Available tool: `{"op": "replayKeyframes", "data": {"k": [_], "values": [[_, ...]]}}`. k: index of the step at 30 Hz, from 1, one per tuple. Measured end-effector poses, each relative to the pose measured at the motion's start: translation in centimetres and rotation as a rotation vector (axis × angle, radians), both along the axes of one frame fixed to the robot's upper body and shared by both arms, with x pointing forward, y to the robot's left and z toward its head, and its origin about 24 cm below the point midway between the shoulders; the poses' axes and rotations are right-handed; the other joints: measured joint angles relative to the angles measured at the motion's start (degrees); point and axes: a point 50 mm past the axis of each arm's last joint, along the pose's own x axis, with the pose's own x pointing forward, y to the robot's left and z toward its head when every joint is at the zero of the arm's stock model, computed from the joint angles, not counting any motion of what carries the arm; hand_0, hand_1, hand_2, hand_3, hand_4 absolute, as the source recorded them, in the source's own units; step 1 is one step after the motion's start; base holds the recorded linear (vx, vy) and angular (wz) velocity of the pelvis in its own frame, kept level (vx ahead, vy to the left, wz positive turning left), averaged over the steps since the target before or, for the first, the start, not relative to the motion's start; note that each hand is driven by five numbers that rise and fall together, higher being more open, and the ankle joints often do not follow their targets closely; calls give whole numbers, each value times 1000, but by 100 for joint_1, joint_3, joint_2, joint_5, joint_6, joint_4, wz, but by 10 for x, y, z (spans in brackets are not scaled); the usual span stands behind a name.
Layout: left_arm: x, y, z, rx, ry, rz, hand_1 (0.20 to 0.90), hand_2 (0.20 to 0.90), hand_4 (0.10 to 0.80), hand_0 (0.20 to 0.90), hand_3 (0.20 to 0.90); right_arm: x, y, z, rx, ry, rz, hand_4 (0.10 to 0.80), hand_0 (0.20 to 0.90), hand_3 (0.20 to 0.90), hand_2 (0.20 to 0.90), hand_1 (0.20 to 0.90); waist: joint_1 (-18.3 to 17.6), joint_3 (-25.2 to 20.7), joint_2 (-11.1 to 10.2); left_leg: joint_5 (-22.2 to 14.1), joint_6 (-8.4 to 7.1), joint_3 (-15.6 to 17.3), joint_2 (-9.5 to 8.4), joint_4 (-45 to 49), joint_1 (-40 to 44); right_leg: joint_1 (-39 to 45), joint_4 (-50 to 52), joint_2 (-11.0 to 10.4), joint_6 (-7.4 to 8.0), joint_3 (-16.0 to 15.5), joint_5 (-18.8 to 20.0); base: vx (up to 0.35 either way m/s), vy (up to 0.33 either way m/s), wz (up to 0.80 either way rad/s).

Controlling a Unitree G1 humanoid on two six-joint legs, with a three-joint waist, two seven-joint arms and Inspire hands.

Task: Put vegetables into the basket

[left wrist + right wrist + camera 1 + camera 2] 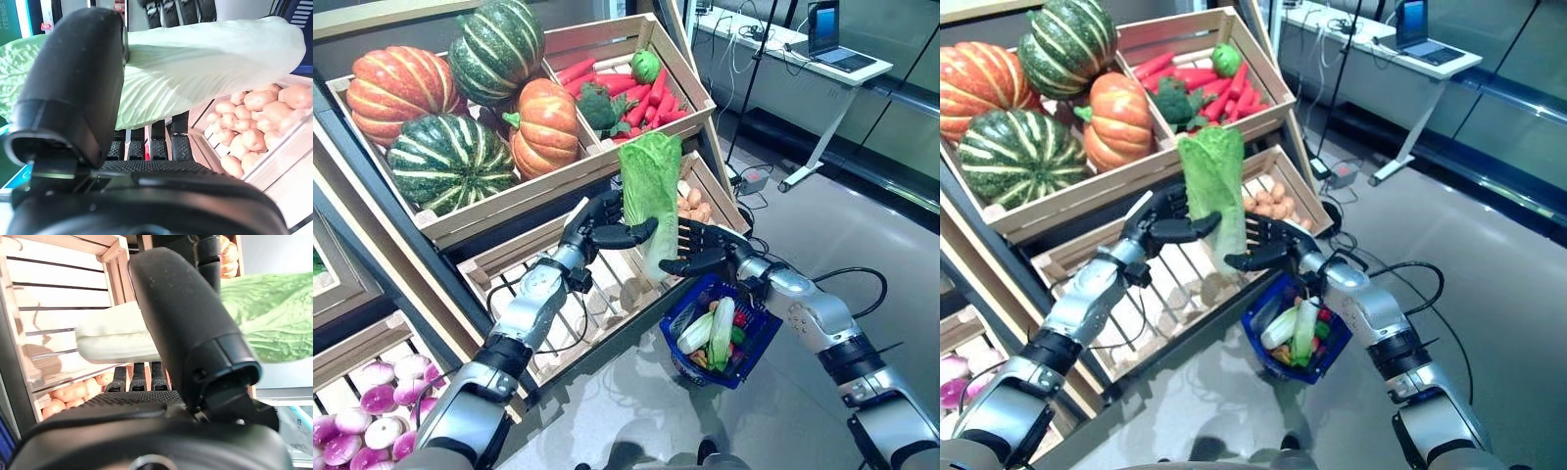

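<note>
A long pale-green napa cabbage (649, 176) stands upright in the air in front of the stand's middle crate. My left hand (599, 227) is curled round its middle from the left, thumb across the front. My right hand (710, 250) is open around its white lower end from the right. In the left wrist view the thumb (78, 83) lies over the cabbage (195, 63). In the right wrist view the thumb (181, 318) covers the stem (112, 340). The blue basket (766, 333) stands on the floor just below my right hand, with a pale green-white vegetable, a green one and small red ones inside.
The tilted wooden stand (558, 186) with its crates lies close behind and left of both hands. A crate of potatoes (249, 127) is just beyond the cabbage. A white desk (803, 49) with a laptop stands at the back right across grey floor.
</note>
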Motion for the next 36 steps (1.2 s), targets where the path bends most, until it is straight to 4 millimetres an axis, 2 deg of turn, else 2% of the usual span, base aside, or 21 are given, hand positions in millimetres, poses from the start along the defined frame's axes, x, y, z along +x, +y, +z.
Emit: {"op": "replayKeyframes", "data": {"k": [6,13,18,26,36], "values": [[-3,-8,-7,18,21,-23,300,300,400,300,300,1,1,-12,63,80,-50,800,900,900,900,900,153,-109,-37,3,-1,-21,1,0,17,30,0,0,0,-14,-1,12,-2,0],[-7,-14,-14,18,40,-47,300,300,400,300,300,5,12,-21,95,154,-64,800,900,900,900,900,201,-249,-151,40,6,-173,-1,0,-21,58,-1,-5,-1,-108,0,10,12,7],[-9,-16,-15,36,56,-61,300,300,400,300,300,6,13,-27,122,236,-64,800,900,900,900,900,266,-251,-149,64,6,-273,-1,-1,-12,121,-2,-8,-3,-165,2,10,11,8],[-11,-20,-20,69,100,-82,300,300,400,300,300,7,14,-47,192,361,-74,800,900,900,900,900,288,-382,-140,78,5,-306,-1,0,-37,121,-2,-10,-6,-191,3,0,1,1],[-11,-23,-20,65,102,-89,300,300,400,300,300,12,12,-48,189,413,-50,800,900,900,900,900,288,-471,-99,101,7,-380,-1,0,-70,130,-2,-10,-6,-249,3,-2,1,2]]}}
